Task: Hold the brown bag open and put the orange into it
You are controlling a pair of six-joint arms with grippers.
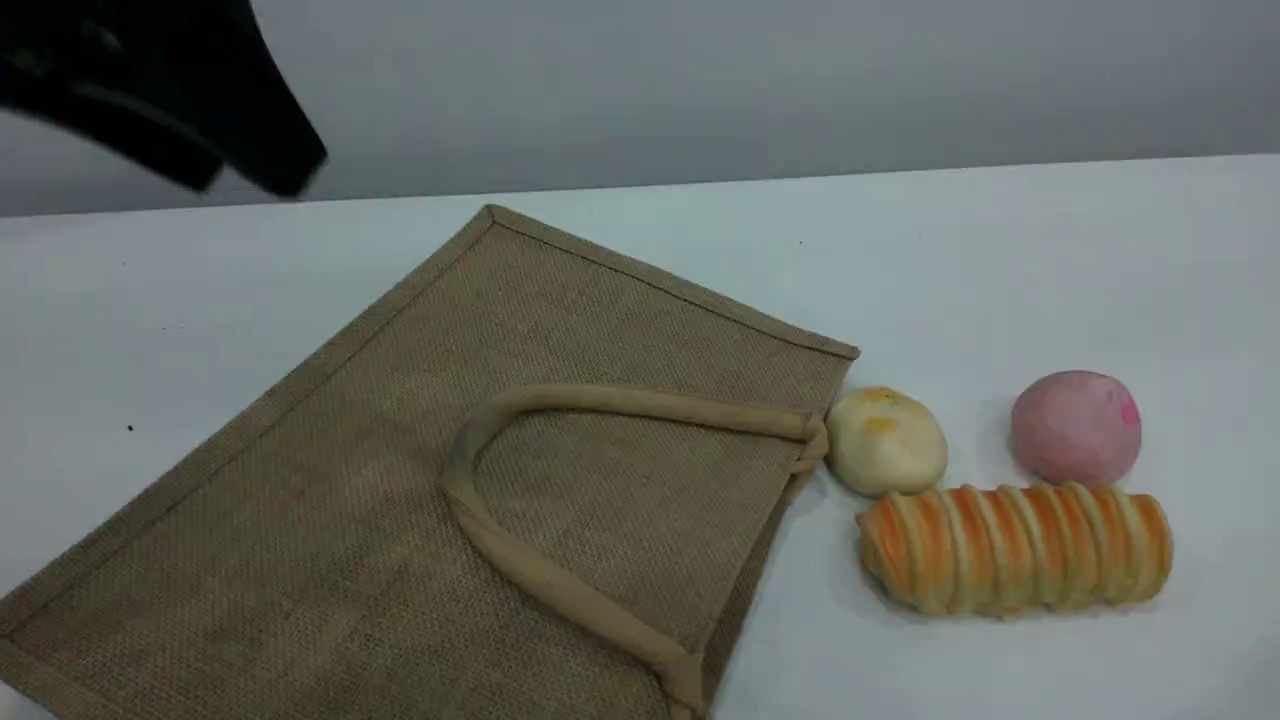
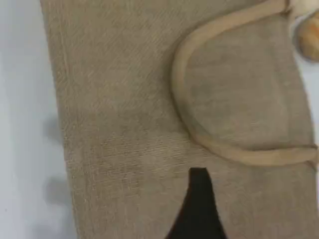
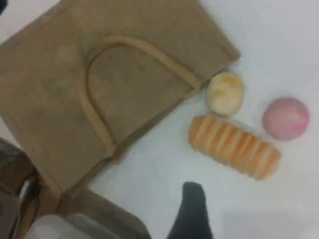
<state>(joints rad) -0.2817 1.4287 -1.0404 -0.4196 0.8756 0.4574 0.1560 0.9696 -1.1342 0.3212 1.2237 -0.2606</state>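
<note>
Above the brown bag hovers the left pincer, whose spread I cannot tell.

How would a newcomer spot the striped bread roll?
Find the big brown bag lying flat. Three foods sit beside its handle end. The bread roll is the only long one, striped orange and cream; the cream bun and pink ball are round.

Lighting: even, bright, diffuse; soft shadows only. Scene view: sharp, left arm motion-blurred. Wrist views: soft overall; two faint shadow blots on table left of left pincer.
</note>
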